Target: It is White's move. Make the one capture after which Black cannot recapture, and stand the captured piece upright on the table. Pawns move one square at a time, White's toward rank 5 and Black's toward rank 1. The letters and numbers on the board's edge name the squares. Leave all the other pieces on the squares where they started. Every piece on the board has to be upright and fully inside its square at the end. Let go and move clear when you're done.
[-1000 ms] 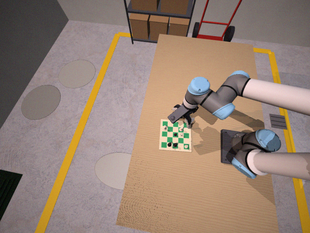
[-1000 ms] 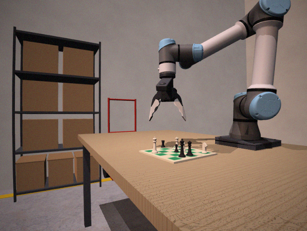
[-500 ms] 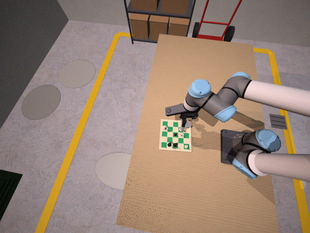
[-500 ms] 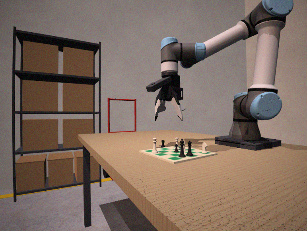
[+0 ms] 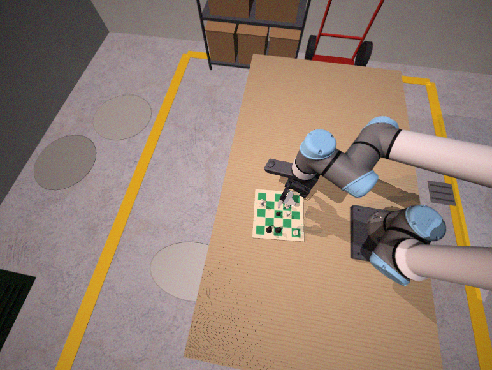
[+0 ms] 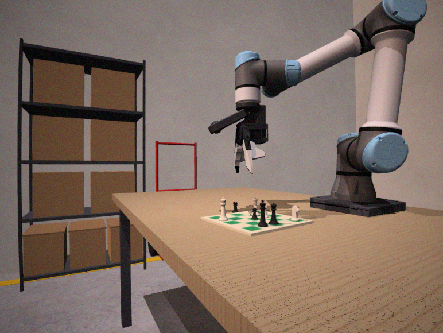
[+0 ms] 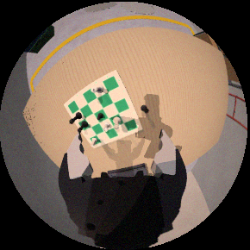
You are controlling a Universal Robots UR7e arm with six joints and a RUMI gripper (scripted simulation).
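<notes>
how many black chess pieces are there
4: the black king and black queen side by side near one board edge, the black pawn mid-board, and the black rook off the board, hidden from above.

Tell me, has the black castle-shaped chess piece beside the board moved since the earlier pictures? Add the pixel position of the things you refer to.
No. In the exterior view, the black castle-shaped chess piece (image 6: 234, 206) (image 7: 145, 109) stands upright in the same spot beyond the green-and-cream board (image 5: 255, 222) (image 6: 282, 227) (image 7: 122, 92).
</notes>
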